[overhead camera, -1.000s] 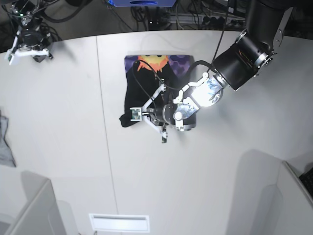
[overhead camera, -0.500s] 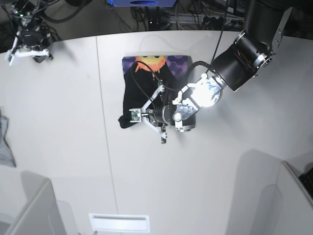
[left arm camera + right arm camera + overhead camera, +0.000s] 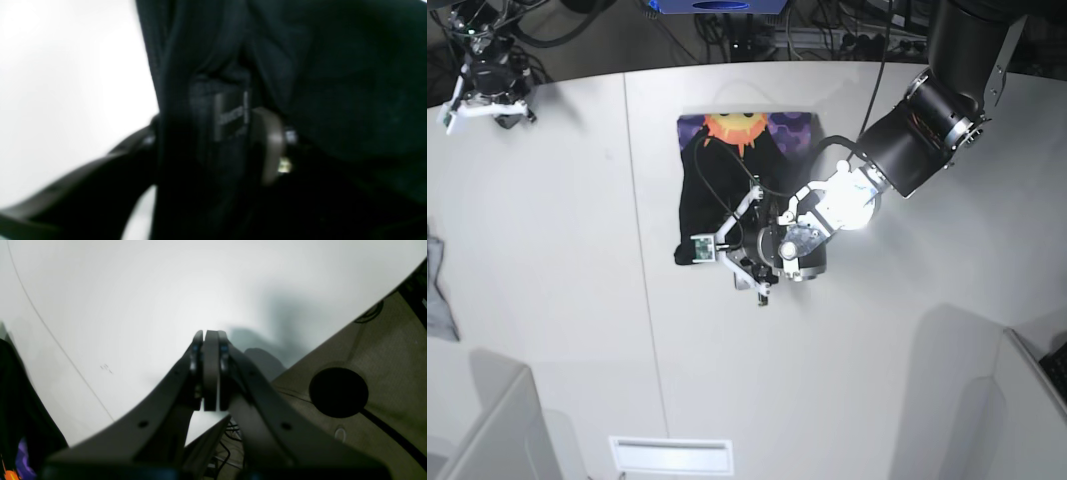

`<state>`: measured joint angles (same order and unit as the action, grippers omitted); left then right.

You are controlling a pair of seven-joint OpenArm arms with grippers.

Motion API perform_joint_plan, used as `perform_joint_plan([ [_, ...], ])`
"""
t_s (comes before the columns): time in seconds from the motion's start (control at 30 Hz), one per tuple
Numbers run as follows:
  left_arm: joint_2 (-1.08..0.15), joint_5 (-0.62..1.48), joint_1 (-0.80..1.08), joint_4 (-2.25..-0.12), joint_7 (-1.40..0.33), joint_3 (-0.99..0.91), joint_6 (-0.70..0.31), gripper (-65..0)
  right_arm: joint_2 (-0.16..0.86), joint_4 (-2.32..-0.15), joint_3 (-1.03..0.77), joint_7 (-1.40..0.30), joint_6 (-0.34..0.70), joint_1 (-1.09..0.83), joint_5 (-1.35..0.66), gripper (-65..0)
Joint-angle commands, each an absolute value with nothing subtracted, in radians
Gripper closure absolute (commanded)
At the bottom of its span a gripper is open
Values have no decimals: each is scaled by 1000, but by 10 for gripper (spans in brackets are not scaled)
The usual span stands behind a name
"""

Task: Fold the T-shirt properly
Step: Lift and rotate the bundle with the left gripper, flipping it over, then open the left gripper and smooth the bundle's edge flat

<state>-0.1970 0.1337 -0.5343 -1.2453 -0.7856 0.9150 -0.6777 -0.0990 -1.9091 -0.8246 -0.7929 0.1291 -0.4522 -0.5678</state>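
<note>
The black T-shirt (image 3: 717,190) lies bunched in the middle of the white table (image 3: 547,250), with its orange sun and purple print (image 3: 742,128) showing at the far edge. My left gripper (image 3: 732,265) is at the shirt's near edge. In the left wrist view, black cloth (image 3: 333,83) fills the frame, and a thick fold with a label lies between the left gripper's (image 3: 213,133) fingers, which are opening. My right gripper (image 3: 487,95) is at the table's far left corner. It is shut and empty (image 3: 210,340), and a corner of the shirt (image 3: 16,406) shows at that view's left.
A small grey cloth (image 3: 437,290) hangs at the table's left edge. Grey panels stand at the front left (image 3: 487,420) and front right (image 3: 1007,400). Cables and equipment lie behind the table's far edge (image 3: 757,40). A seam (image 3: 639,250) runs across the table.
My left gripper has moved a little toward the table's front, and the shirt's near edge has come with it. The right arm has not moved.
</note>
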Motion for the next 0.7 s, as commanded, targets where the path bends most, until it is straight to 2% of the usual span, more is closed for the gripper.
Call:
perform_joint_plan([
  [0.0, -208, 99, -544, -1237, -857, 921, -696, -444, -88, -1925, -825, -776, 136, -455, -572, 0],
  [0.07, -206, 99, -556, -1237, -857, 920, -696, -492, -87, -1925, -825, -776, 136, -453, -570, 0],
  [0.17, -199, 99, -584, -1237, -857, 888, -696, -522, -87, -1925, -825, -776, 136, -453, -570, 0],
  [0.5, -137, 97, -611, -1237, -857, 667, -696, -520, -87, -1925, -823, -779, 137, -453, -570, 0],
  [0.67, -99, 97, -624, -1231, -855, 671, -696, -520, -87, -1925, -823, -780, 137, -453, -568, 0],
])
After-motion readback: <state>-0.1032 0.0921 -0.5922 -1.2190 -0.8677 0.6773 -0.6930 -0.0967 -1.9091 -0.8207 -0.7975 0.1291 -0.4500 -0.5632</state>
